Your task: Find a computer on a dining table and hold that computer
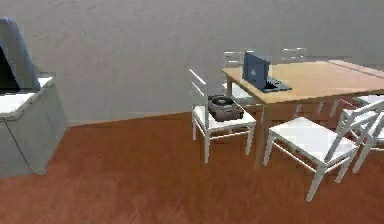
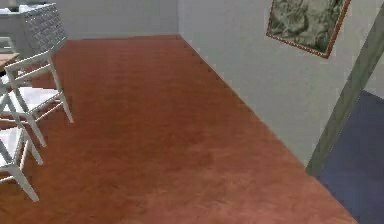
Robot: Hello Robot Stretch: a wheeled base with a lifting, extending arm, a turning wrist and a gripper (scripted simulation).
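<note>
Computer (image 1: 262, 70), dark blue and standing open, sat at the left end of the wooden dining table (image 1: 320, 80) on the forward view's right, with white chairs (image 1: 318, 140) around it and a dark boxy thing with a round top (image 1: 222, 106) on the left chair's seat. A grey cabinet (image 1: 25, 125) stood at that view's left; the arm side view had reddish floor (image 2: 170, 130), more white chairs (image 2: 25, 100) at left and a framed picture (image 2: 305, 25) on the wall. Gripper state: couldn't tell, so nothing could be placed against it.
</note>
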